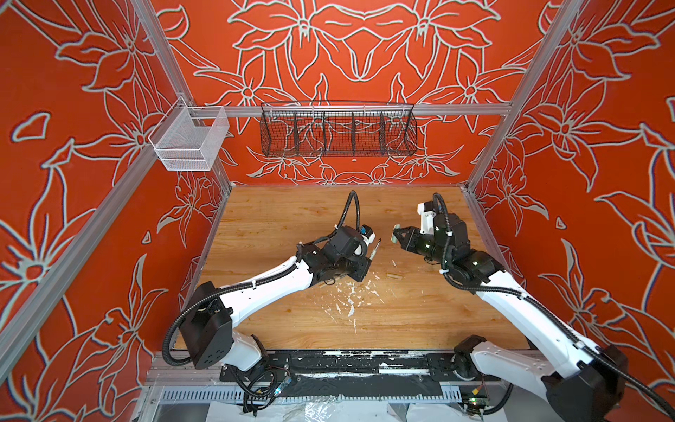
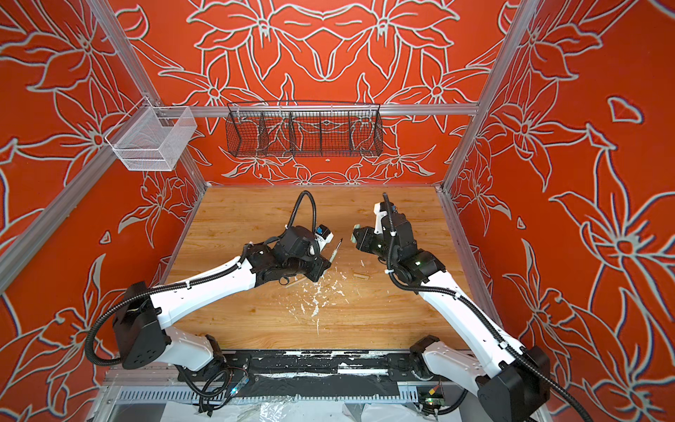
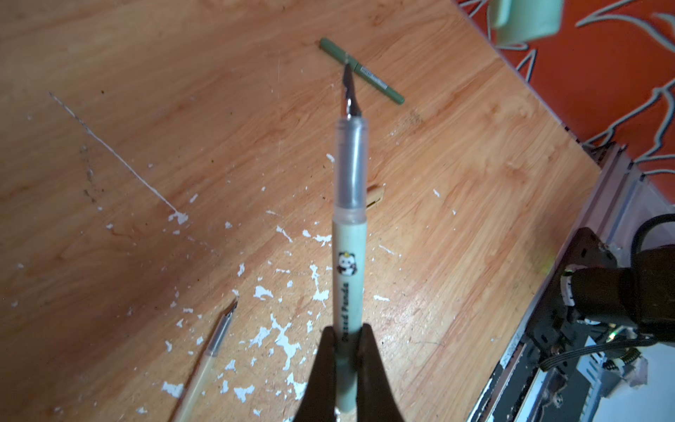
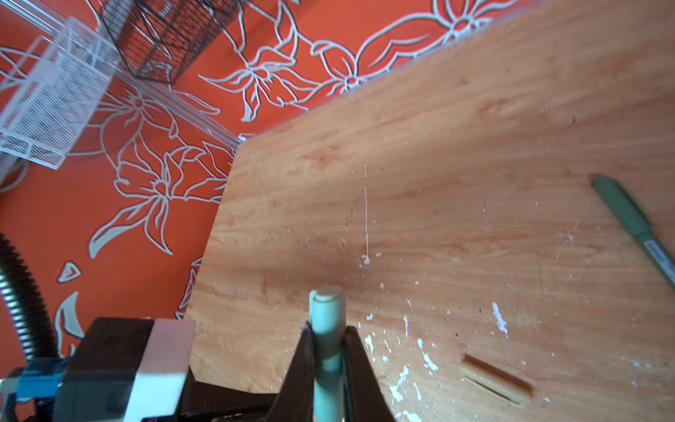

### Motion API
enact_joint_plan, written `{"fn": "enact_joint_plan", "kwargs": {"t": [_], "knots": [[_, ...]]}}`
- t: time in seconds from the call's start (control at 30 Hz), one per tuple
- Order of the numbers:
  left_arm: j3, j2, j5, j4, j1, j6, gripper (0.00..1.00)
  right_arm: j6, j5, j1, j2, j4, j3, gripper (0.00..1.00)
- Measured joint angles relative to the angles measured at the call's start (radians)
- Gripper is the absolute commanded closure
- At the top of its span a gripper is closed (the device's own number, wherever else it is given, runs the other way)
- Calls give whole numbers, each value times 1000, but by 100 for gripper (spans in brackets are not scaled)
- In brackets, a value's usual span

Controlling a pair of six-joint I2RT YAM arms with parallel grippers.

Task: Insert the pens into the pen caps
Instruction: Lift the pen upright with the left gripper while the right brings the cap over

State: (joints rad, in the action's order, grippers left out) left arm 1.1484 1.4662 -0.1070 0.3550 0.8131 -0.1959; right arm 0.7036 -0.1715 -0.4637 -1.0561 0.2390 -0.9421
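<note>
The left gripper [image 3: 347, 338] is clamped tight on the barrel of the pale mint pen [image 3: 349, 255], its bare nib aimed rightward; the right gripper [image 4: 328, 338] is pinched on the pale green cap [image 4: 326, 303]; in both top views nib and cap face each other above mid-table, near but apart; the beige cap [image 1: 393, 276] lies on the wooden table [image 1: 274, 219] nearer the front, beside white paint flecks [image 1: 350, 296]; the beige pen [image 3: 215, 350] lies uncapped under the left arm; the dark green pen [image 3: 361, 71] lies flat towards the right edge.
</note>
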Motion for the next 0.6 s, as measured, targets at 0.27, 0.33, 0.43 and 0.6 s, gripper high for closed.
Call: {"fn": "enact_joint_plan", "kwargs": {"t": [0.27,0.33,0.43,0.6], "knots": [[-24,-55,-26,-29,0,7,100,3,2,6,6,-77,0,92],[-34,-72,-32,-39,0,7,100,8,-2,6,0,-102,0,92],[-40,-86,-46,-48,0,8,100,21,-16,6,-18,-151,2,92],[-40,-88,-60,-58,1,14,100,47,-39,10,-38,-237,22,92]]}}
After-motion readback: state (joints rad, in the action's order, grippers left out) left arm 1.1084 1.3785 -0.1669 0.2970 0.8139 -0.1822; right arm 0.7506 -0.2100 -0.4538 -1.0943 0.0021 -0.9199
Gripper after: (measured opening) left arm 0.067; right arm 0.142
